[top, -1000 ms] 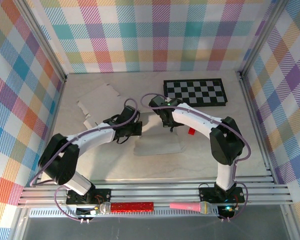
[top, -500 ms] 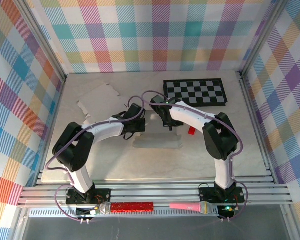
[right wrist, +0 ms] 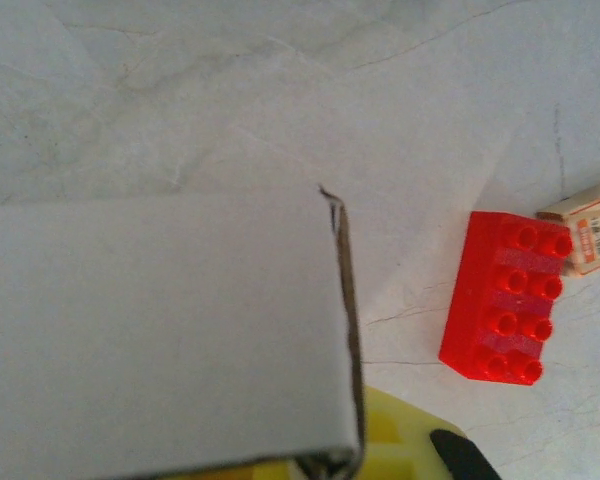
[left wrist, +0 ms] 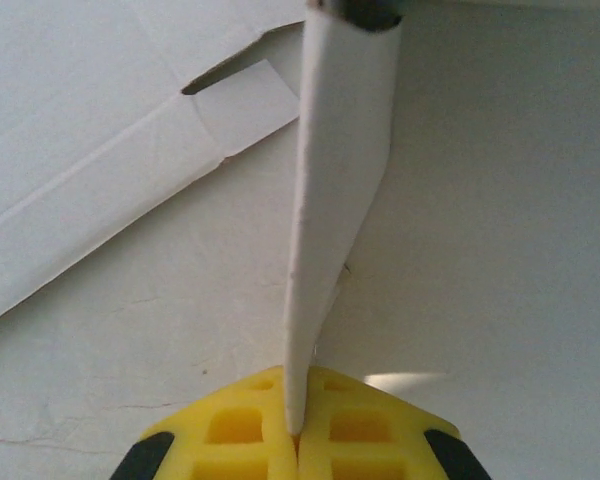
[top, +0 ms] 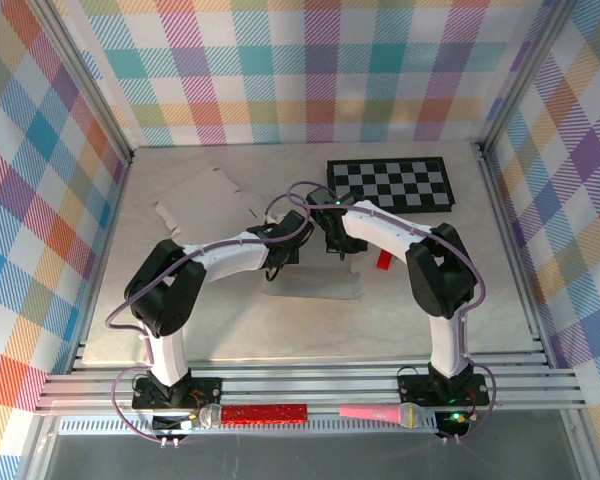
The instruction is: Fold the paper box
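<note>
White shells with black joints are seen on the left arm and the right arm, and purple cables are looped along both. Up close, yellow gridded fingers with black edges are shown.

We see bright, even light, soft shadows on the table. Up close, the paper box blurs.

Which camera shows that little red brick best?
The right wrist view: the red brick lies close, studs countable. From above, the red brick is a tiny speck beside the right arm. The left wrist view faces paper.
</note>
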You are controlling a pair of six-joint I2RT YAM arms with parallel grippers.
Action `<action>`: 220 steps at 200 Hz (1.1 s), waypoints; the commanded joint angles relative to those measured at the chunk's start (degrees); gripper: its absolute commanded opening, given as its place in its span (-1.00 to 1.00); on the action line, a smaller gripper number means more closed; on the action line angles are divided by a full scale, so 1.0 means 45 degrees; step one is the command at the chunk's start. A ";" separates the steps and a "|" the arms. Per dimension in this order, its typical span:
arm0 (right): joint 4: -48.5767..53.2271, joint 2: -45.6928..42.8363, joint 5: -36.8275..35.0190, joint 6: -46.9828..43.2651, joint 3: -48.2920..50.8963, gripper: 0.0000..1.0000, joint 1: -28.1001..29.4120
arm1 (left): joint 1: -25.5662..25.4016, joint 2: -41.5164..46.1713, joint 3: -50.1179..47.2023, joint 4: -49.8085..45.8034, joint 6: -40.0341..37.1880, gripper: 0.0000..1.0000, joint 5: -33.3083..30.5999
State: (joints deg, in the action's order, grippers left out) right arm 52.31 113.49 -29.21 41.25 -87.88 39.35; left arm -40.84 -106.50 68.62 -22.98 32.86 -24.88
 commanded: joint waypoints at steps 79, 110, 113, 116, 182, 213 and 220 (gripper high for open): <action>-0.0014 0.0171 0.0928 0.0161 0.0113 -1.00 -0.0054 | -0.0141 0.0566 -0.0551 -0.0210 0.0085 -0.59 -0.0008; -0.0063 0.0131 0.0891 0.0071 0.0171 -1.00 -0.0064 | 0.0462 0.1897 -0.0912 0.0418 -0.0507 -0.01 0.1301; -0.0063 0.0131 0.0896 0.0071 0.0165 -1.00 -0.0055 | 0.0531 0.1963 -0.0913 0.0451 -0.0582 0.01 0.1476; -0.0063 0.0131 0.0895 0.0071 0.0172 -1.00 -0.0054 | 0.0593 0.2025 -0.0918 0.0497 -0.0652 0.03 0.1627; 0.0008 0.0229 0.0886 0.0031 0.0008 -1.00 -0.0080 | 0.1918 0.2121 -0.0961 0.0627 -0.1712 0.09 0.4029; 0.0037 0.0267 0.0905 0.0012 -0.0067 -1.00 -0.0074 | 0.2054 0.1680 -0.0803 0.0551 -0.2332 0.00 0.4729; 0.0052 0.0282 0.0906 0.0004 -0.0080 -1.00 -0.0073 | 0.2047 0.1578 -0.0738 0.0518 -0.2376 0.00 0.4708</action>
State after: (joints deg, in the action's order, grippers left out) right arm 51.44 114.10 -25.36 41.54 -87.81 38.70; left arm -32.03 -97.10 64.64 -19.33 25.32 -6.87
